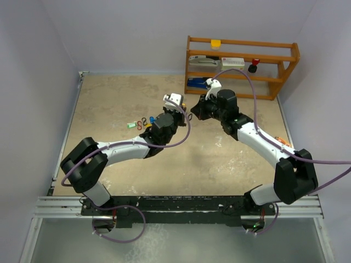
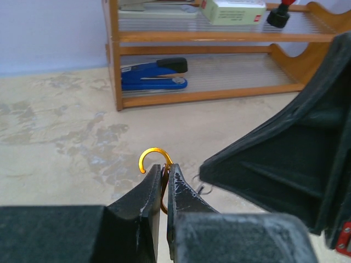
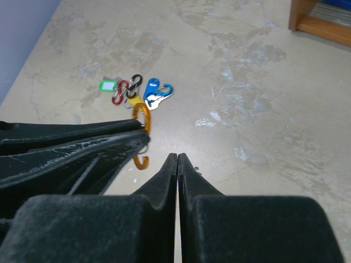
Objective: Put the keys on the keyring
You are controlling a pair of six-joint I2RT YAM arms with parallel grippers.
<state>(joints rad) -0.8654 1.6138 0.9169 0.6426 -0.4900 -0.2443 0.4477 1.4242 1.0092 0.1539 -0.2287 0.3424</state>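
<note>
Orange in colour, the wire hook (image 2: 151, 156) sits pinched in the left tool (image 2: 165, 171); the right tool (image 3: 177, 159) is pressed together just beside it. Beyond, the keys (image 3: 159, 92) lie clustered on open bench (image 3: 263, 109).

My left arm (image 1: 123, 147) and right arm (image 1: 258, 139) look alike: white links between chunky black joint housings, a lilac cable (image 1: 323, 163) looping along each. The left end effector (image 2: 164, 174) and right end effector (image 3: 177, 160) have matte black, scuffed wedge fingers.
</note>
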